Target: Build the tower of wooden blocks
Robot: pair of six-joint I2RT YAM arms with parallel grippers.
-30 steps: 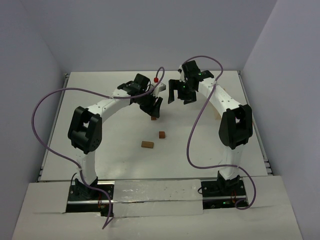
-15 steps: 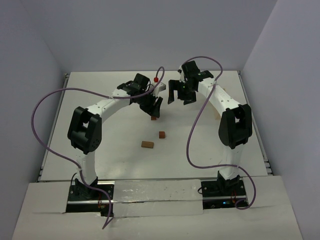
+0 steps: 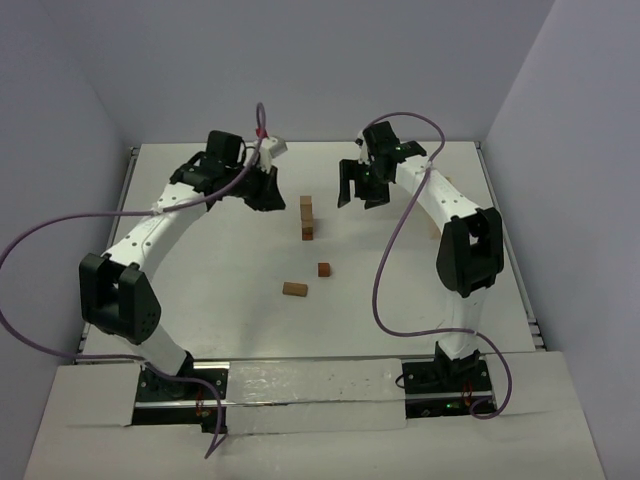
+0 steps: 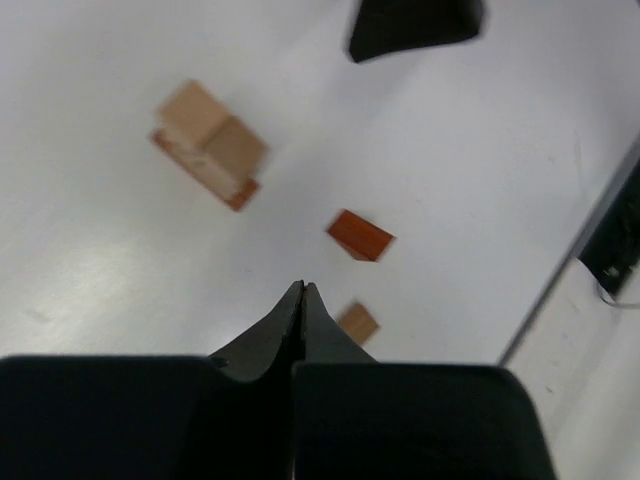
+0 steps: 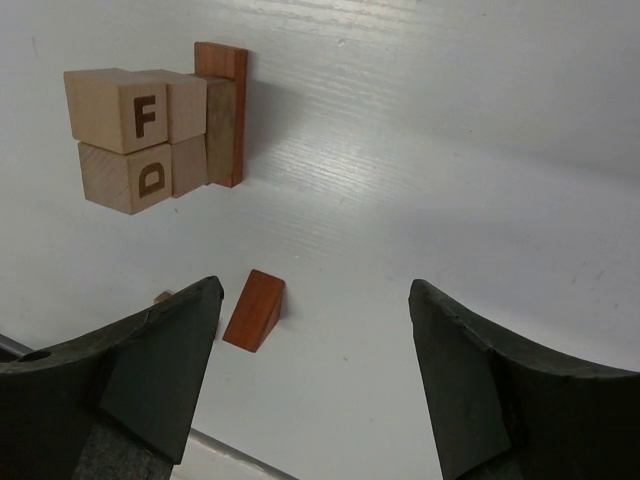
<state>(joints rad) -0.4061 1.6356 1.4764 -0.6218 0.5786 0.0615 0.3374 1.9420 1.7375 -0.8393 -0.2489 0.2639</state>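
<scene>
The tower (image 3: 306, 218) is a short column of tan wood blocks on a reddish-brown base, standing free in mid-table. The right wrist view shows it (image 5: 150, 125) with the letters F and D on its pale cubes. A reddish wedge block (image 3: 324, 269) and a brown bar (image 3: 294, 289) lie nearer the arms' bases. My left gripper (image 3: 266, 194) hovers left of the tower, shut and empty (image 4: 302, 286). My right gripper (image 3: 362, 188) hangs right of the tower, open and empty (image 5: 315, 290), with the wedge (image 5: 254, 310) by its left finger.
The left wrist view shows the tower (image 4: 210, 142), the reddish wedge (image 4: 360, 235) and a small tan block (image 4: 357, 322) on the white table, with the table's dark edge rail (image 4: 610, 240) at the right. Purple cables loop over both arms.
My left arm has swung back to the left, away from the tower, and its jaws have shut. The tower now stands uncovered. The right arm has barely moved.
</scene>
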